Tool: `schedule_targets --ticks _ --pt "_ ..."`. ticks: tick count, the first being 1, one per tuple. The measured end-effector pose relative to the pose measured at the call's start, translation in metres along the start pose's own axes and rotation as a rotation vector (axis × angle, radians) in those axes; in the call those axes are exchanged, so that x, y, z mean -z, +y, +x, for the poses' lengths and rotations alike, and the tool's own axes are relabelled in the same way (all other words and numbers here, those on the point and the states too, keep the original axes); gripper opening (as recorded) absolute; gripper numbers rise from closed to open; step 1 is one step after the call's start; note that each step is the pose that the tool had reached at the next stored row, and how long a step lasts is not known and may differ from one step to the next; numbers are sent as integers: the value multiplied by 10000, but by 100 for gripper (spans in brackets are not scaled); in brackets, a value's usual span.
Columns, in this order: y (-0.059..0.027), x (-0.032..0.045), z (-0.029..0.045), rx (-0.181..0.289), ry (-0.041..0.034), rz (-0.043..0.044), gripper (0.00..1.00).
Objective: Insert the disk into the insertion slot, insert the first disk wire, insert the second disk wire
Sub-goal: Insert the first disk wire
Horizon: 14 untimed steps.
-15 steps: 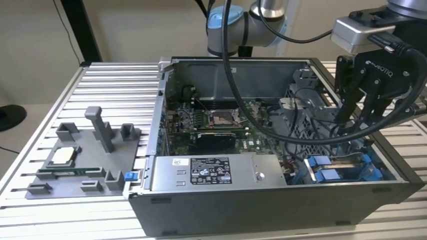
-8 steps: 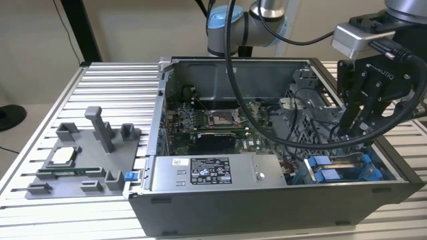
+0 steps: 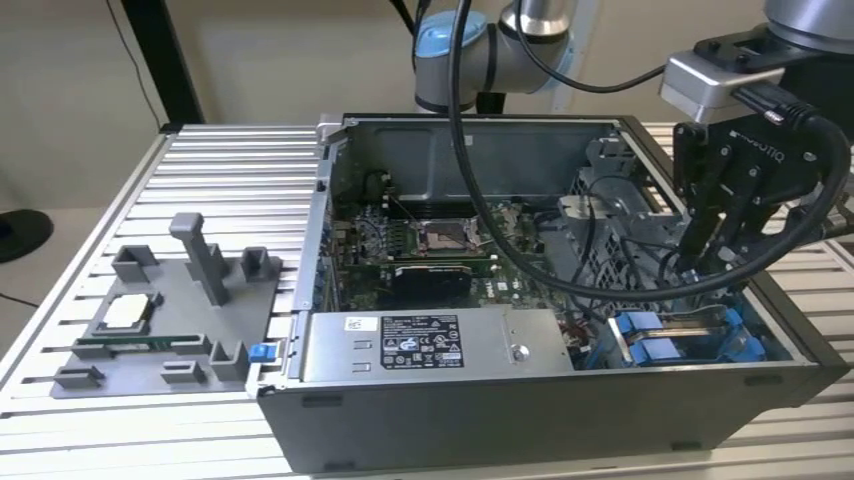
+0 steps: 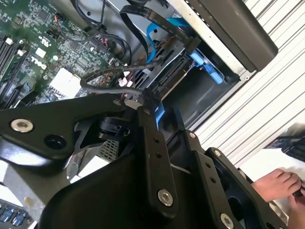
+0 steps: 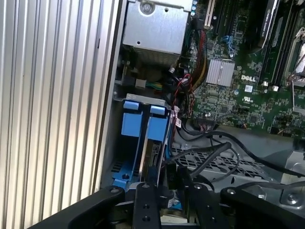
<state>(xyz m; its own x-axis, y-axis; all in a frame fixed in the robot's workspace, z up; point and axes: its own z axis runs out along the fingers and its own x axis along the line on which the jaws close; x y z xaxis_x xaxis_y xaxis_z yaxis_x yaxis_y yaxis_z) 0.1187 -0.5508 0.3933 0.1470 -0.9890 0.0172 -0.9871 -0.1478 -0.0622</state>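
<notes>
While the jaws are open beside a black wire connector (image 5: 172,180), the disk (image 5: 152,145) is sitting slotted just beyond.

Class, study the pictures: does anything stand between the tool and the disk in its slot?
Nothing visible blocks it. The tool hangs just above the disk, seated in the slot; black cables lie beside it, over the perforated cage.
</notes>
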Motion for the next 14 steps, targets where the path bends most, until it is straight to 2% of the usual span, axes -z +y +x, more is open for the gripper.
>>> schedule_targets --ticks 6,10,14 --pt "14 0 -19 -1 0 4 100" --pt "56 3 -26 -1 0 7 100" --pt "65 -4 -28 -1 13 103 100"
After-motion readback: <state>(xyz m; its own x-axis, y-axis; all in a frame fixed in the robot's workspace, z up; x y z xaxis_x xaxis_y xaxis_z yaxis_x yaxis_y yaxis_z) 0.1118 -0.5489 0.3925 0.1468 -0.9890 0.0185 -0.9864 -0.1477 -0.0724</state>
